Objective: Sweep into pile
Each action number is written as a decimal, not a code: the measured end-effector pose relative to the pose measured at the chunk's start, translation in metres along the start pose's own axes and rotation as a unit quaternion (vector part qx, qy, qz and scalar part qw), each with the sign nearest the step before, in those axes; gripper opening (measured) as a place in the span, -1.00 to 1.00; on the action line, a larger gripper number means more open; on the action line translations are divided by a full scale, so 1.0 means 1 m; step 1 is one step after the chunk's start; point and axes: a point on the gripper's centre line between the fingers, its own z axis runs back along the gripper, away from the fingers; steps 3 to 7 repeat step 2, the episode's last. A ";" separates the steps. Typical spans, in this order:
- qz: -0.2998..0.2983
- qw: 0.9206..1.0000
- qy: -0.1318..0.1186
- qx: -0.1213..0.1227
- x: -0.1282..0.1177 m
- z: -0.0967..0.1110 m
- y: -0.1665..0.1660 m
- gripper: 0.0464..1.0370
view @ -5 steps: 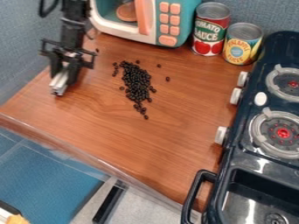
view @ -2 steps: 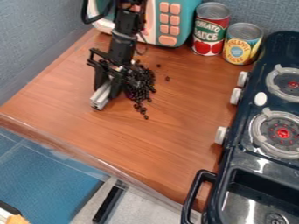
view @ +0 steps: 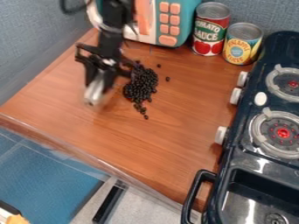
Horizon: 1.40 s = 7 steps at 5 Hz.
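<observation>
- The hand (view: 98, 85) is closed on a pale grey bar (view: 93, 93), and this bar, I think, serves as the sweeping tool.
- The black beans (view: 140, 85) lie on the bench (view: 134, 144), in its far part, nearer to the far edge than to the front edge.
- From the hand, the beans are to the right in the view; the bar is beside them and apart from them. So the next push should probably go rightward, if the bar is low enough; its height over the bench I cannot tell.
- The bar's long axis slants down to the left in the view. The heap is longer from far to near than across, and its thin tail points to the front edge.
- Two stray beans (view: 168, 79) lie apart, on the heap's right side. The work seems well advanced, but the tail and these strays are probably still to gather.
- A too strong push could roll the beans toward the stove.
- Two food cans (view: 210, 33) with closed tops stand at the far edge, beside the toy microwave (view: 169, 22).
- Along the right edge is the toy stove (view: 239, 142); its sink basin (view: 257, 188) has a drain in it.
</observation>
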 end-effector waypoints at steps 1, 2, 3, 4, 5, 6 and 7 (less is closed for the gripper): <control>0.082 0.996 0.017 -0.005 -0.006 0.001 0.028 -0.32; 0.142 0.988 0.057 0.001 0.003 -0.003 0.041 -0.32; 0.142 0.988 0.057 0.001 0.003 -0.003 0.041 -0.32; 0.142 0.988 0.057 0.001 0.003 -0.003 0.041 -0.32; 0.142 0.988 0.057 0.001 0.003 -0.003 0.041 -0.32; 0.142 0.988 0.057 0.001 0.003 -0.003 0.041 -0.32; 0.142 0.988 0.057 0.001 0.003 -0.003 0.041 -0.32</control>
